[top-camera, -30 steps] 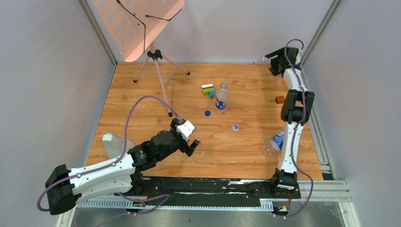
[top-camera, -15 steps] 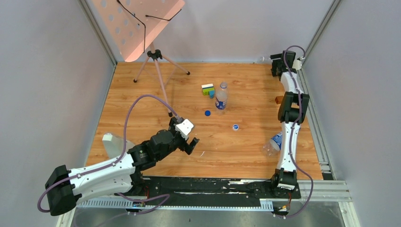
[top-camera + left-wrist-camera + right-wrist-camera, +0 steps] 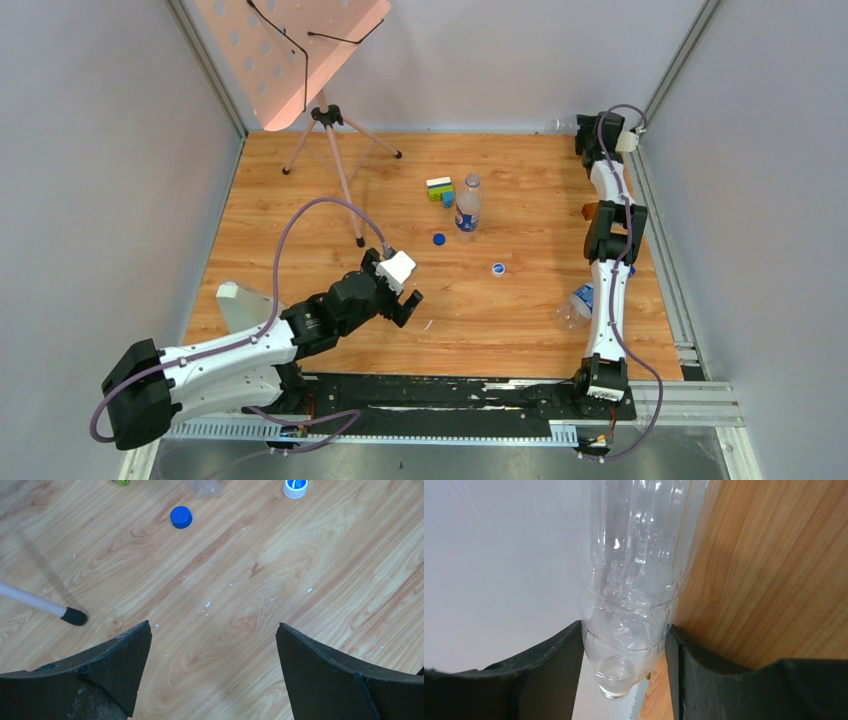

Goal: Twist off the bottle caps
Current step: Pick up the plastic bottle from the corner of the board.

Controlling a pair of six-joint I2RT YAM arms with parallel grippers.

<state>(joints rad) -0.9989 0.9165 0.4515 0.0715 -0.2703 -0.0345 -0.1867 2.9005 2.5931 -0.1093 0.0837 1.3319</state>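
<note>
1. Closure is what has just changed. The right gripper (image 3: 624,635) has narrowed around the unlabelled bottle (image 3: 634,580), and both fingers now touch its shoulder. The bottle lies in the far right corner of the counter (image 3: 300,200), against the wall, with its neck towards the wrist camera.
2. We judge that a grasp is just being made, so no unscrewing is under way on this bottle. Its neck looks clear, and no cap sits on it.
3. The left gripper (image 3: 212,627) stands wide and holds nothing above bare wood near the front. A dark blue cap (image 3: 180,517) and a whitish cap (image 3: 295,487) lie loose beyond it, so some of the work looks done.
4. A labelled bottle (image 3: 467,208) stands upright mid-counter beside the toy blocks (image 3: 440,190). Another bottle (image 3: 578,303) lies on its side by the right arm.
5. Compared with a second ago, the right arm has come down lower in the corner. The left arm has barely shifted and remains open. The caps and the other bottles lie as they did.
</note>
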